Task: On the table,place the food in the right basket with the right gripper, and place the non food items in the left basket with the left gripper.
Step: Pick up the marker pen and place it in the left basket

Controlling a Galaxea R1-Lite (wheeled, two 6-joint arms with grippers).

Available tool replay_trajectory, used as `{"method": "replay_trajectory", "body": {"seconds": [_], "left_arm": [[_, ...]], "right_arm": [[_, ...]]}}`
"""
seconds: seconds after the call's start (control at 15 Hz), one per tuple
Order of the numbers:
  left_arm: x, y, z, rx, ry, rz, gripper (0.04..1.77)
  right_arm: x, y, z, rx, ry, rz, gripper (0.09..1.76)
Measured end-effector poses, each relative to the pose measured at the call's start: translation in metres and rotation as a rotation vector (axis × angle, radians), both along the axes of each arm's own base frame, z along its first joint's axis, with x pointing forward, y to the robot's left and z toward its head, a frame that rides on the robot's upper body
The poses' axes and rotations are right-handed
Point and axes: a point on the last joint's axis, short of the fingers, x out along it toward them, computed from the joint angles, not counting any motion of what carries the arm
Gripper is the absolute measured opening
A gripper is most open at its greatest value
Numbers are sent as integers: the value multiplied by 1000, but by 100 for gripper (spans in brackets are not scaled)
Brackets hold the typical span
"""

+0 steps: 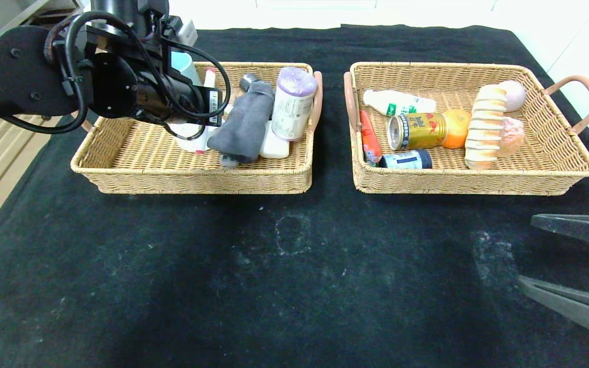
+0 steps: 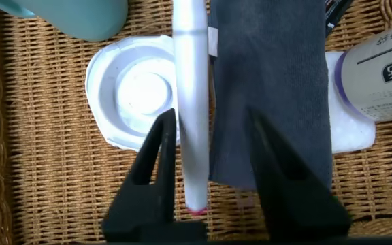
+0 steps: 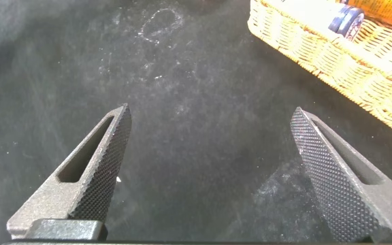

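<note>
Right gripper [image 1: 575, 268], spread wide, hovers nearest over bare black worktop [image 1: 284, 266]. Left gripper [image 2: 209, 170], parted around a white tube [image 2: 190, 102], hangs inside the left basket [image 1: 120, 168]. Food fills the right basket [image 1: 555, 174]; sorting looks nearly complete.

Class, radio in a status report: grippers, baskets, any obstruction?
Left gripper open over white tube in left basket. Right gripper open, parked. Food in right basket.

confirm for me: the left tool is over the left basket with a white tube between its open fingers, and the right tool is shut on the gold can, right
Not quite. The right tool is open and empty over the black table, as the right wrist view shows; the gold can lies in the right basket. The left tool is over the left basket, white tube between its open fingers.
</note>
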Motion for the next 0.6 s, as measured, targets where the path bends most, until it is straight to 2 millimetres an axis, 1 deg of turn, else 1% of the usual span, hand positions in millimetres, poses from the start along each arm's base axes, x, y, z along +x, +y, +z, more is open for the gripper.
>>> {"method": "replay_trajectory", "body": {"seconds": [0.27, 0.4, 0.6], "left_arm": [[-1, -1, -2, 2, 11, -5, 116], [-2, -1, -2, 3, 13, -6, 129], [-3, -1, -1, 3, 15, -6, 142]], "right_arm": [[-1, 0, 0, 0, 0, 1, 171], [-1, 0, 0, 0, -2, 4, 171], [-1, 1, 0, 0, -3, 6, 171]]}}
